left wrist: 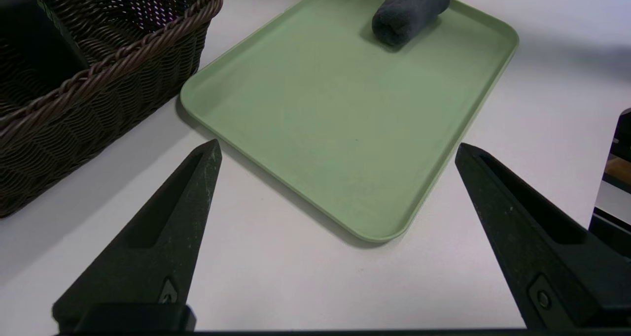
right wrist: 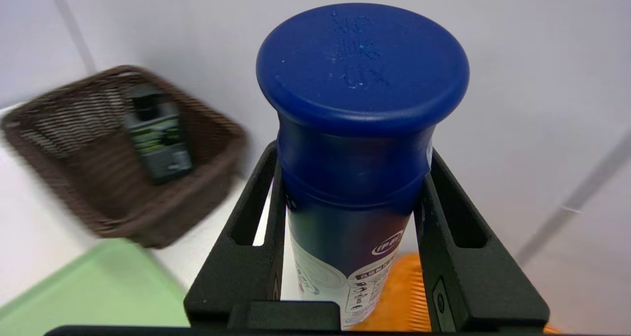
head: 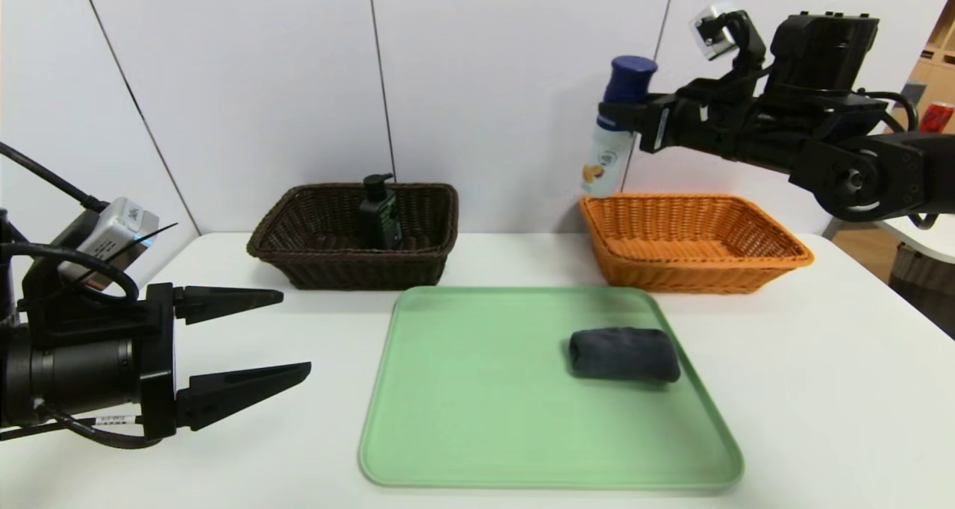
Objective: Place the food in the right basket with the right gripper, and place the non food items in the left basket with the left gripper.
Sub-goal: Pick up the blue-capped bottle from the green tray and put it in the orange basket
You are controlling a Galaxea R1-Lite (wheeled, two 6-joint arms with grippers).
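Note:
My right gripper is shut on a white drink bottle with a blue cap, held upright in the air over the far left corner of the orange right basket. The right wrist view shows both fingers clamped under the blue cap of the bottle. A dark rolled cloth lies on the green tray. A black pump bottle stands in the brown left basket. My left gripper stands open and empty over the table, left of the tray.
The left wrist view shows the green tray with the cloth at its far end and the brown basket beside it. White wall panels stand right behind both baskets. A red can sits far right, off the table.

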